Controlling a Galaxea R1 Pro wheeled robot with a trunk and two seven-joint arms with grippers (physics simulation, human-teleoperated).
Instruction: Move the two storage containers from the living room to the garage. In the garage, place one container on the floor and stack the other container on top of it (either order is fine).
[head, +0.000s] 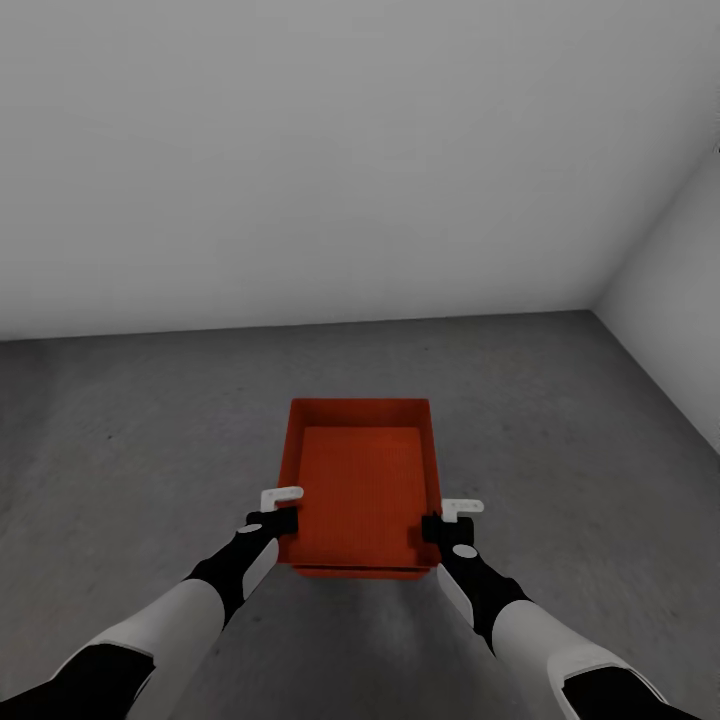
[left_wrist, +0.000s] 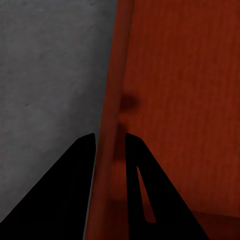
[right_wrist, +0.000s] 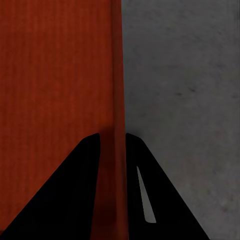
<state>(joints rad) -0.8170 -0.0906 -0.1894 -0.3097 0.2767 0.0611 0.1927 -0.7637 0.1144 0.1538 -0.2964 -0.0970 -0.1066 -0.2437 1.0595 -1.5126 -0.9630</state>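
A red-orange open-topped storage container hangs low between my two arms, over the dark grey concrete floor of the garage. My left gripper is shut on its left wall near the close end, one finger inside and one outside. My right gripper pinches the right wall the same way. The left wrist view has the left gripper astride the wall, and the right wrist view has the right gripper astride the other wall. A thin red-orange band runs under the near rim; I cannot tell whether it is a second container.
A white wall stands ahead, and it meets another white wall at the right in a corner. Bare concrete stretches to the left, ahead of and to the right of the container.
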